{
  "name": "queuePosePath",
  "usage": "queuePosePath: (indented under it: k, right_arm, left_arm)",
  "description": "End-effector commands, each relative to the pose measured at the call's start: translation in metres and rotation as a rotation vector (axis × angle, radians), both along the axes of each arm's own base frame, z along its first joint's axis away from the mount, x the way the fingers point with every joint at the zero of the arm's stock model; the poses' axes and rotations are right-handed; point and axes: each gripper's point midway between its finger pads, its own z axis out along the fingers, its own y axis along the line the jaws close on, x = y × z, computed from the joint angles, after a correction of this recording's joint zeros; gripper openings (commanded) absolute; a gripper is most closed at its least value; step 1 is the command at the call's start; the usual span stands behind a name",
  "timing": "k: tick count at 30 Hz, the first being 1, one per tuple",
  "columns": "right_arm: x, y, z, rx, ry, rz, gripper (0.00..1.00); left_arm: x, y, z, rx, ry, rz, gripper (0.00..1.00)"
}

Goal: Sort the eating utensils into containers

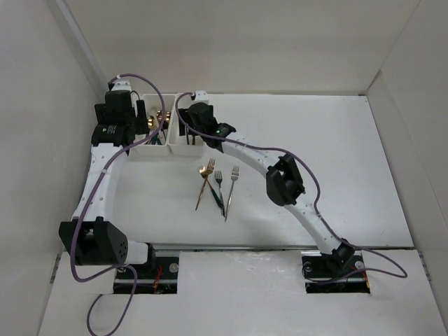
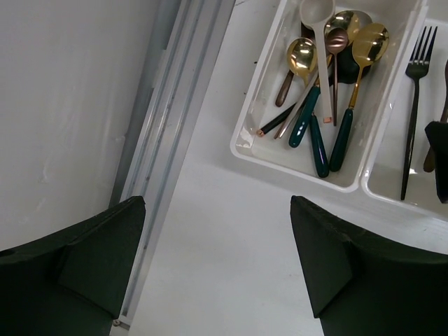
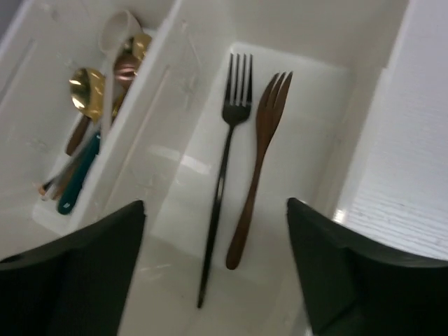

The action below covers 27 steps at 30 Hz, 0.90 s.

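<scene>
Two white containers stand side by side at the back left: the left container (image 1: 148, 149) holds several spoons (image 2: 329, 84) in gold, copper and white, some with dark green handles. The right container (image 1: 180, 149) holds a black fork (image 3: 224, 175) and a brown fork (image 3: 257, 168). Several utensils (image 1: 218, 187) lie on the table in front of the containers, mostly forks. My left gripper (image 1: 142, 117) is open and empty by the left container's near left corner. My right gripper (image 1: 189, 131) is open and empty above the right container, over the two forks' handles.
White walls enclose the table; the left wall (image 2: 63, 105) and a metal rail (image 2: 164, 126) run close beside the left gripper. In the left wrist view the black fork (image 2: 413, 105) shows in the right container, beside a dark part of the right gripper (image 2: 439, 157).
</scene>
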Motion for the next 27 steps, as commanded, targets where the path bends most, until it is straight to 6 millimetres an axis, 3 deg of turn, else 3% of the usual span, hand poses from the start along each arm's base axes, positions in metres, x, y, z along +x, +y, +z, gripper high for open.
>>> queuePosePath:
  k: [1,2,4,5,6,7,8,9,11,12,14,15,19,21,27]
  right_arm:
    - [-0.006,-0.001,0.087,0.123,-0.101,0.017,0.95]
    - [-0.012,-0.008,0.113,0.138,-0.116,0.017,0.98]
    - [-0.022,-0.016,0.137,0.148,-0.122,0.026,0.98]
    - [-0.029,-0.026,0.128,0.109,-0.090,0.013,0.98]
    - [-0.044,-0.035,0.157,0.122,-0.109,0.009,0.96]
    - [-0.054,-0.041,0.156,0.109,-0.089,-0.006,0.93]
    - [-0.070,-0.049,0.121,0.039,-0.023,-0.032,0.85]
    - [-0.086,-0.066,0.125,0.029,0.017,-0.044,0.79]
    - [-0.109,-0.080,0.090,0.022,0.148,-0.066,0.66]
    - [-0.129,-0.098,0.044,-0.063,0.259,-0.083,0.64]
    - [-0.151,-0.117,0.011,-0.117,0.357,-0.108,0.64]
    - [-0.165,-0.129,-0.018,-0.169,0.426,-0.118,0.64]
    - [-0.196,-0.149,-0.057,-0.254,0.520,-0.140,0.75]
    - [-0.202,-0.146,-0.057,-0.247,0.529,-0.131,0.75]
    - [-0.216,-0.158,-0.096,-0.289,0.610,-0.174,0.68]
  left_arm:
    - [0.004,0.001,0.007,0.009,-0.033,0.008,0.82]
    - [0.005,0.001,0.011,0.008,-0.042,0.008,0.82]
    - [0.005,-0.003,0.008,-0.006,-0.033,-0.014,0.82]
    - [0.007,-0.003,0.005,-0.006,-0.024,-0.014,0.82]
    - [0.007,-0.003,0.009,-0.006,-0.033,-0.014,0.82]
    - [0.007,-0.003,0.009,-0.006,-0.033,-0.014,0.82]
    - [0.007,-0.003,0.009,-0.006,-0.033,-0.014,0.82]
    - [0.008,-0.004,0.009,-0.013,-0.036,-0.009,0.82]
    - [0.008,-0.004,0.009,-0.013,-0.036,-0.009,0.82]
    - [0.006,-0.004,0.007,-0.013,-0.027,-0.009,0.82]
    - [0.006,-0.004,0.007,-0.013,-0.027,-0.009,0.82]
    - [0.007,-0.004,0.011,-0.013,-0.036,-0.009,0.82]
    - [0.008,-0.004,0.008,-0.013,-0.027,-0.009,0.82]
    - [0.009,-0.005,0.007,-0.019,-0.026,-0.018,0.82]
    - [0.009,-0.005,0.007,-0.019,-0.026,-0.018,0.82]
